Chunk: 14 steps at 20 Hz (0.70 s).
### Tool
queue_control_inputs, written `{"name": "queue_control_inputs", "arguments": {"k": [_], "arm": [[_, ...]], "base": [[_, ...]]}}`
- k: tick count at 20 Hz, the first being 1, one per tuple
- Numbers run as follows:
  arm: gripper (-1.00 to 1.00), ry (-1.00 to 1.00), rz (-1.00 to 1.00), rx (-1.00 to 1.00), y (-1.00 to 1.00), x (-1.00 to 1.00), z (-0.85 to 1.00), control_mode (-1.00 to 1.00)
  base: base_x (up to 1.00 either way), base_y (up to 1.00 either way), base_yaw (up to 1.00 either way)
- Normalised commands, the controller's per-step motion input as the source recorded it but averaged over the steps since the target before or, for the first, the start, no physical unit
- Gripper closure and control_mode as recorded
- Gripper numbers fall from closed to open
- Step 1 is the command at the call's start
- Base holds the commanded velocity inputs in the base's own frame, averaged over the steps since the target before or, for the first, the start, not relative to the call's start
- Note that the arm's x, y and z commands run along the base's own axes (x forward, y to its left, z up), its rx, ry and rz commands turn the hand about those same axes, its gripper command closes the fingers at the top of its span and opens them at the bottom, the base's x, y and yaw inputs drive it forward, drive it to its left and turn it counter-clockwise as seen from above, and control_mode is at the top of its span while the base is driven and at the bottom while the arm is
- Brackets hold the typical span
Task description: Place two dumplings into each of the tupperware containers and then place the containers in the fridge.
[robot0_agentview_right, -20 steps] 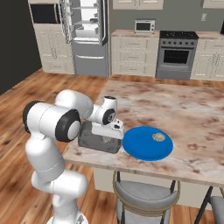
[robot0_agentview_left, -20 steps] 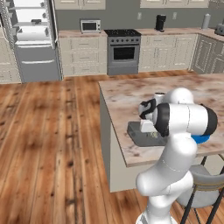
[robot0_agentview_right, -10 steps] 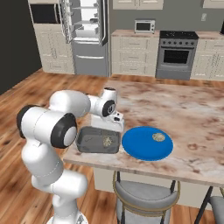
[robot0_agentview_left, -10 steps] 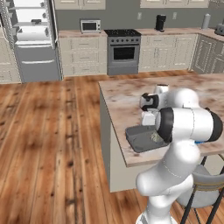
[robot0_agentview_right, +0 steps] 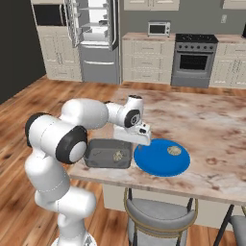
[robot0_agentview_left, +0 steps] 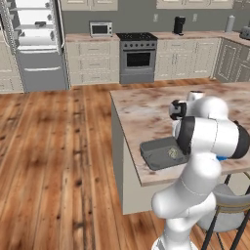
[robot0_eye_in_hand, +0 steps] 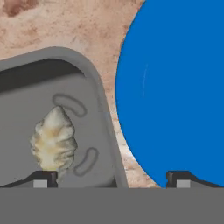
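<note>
In the tupperware container [robot0_agentview_right: 100, 153] lies one dumpling [robot0_agentview_right: 116, 154], beside the blue plate [robot0_agentview_right: 156, 161].

Dumpling [robot0_eye_in_hand: 54, 139] in tub [robot0_eye_in_hand: 103, 109], seemingly beside plate [robot0_eye_in_hand: 175, 87]

We found ourselves in a home kitchen, shown by cream cabinets, a steel oven [robot0_agentview_left: 138, 57], a microwave [robot0_agentview_left: 100, 29], an open fridge [robot0_agentview_right: 96, 41] along the far wall, and a marble island [robot0_agentview_right: 202, 120] nearer.
</note>
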Motion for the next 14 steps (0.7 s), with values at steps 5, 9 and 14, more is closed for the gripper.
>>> {"name": "queue_control_inputs", "arguments": {"k": [5,9,14], "arm": [[-1.0,0.0,-0.07,0.0,-0.47,0.0,0.03,-1.0],[-1.0,0.0,0.0,0.0,-0.01,0.0,0.0,-1.0],[-1.0,0.0,0.0,0.0,-0.04,0.09,-0.06,-1.0]], "base": [[0.0,0.0,0.0],[0.0,0.0,0.0],[0.0,0.0,0.0]]}}
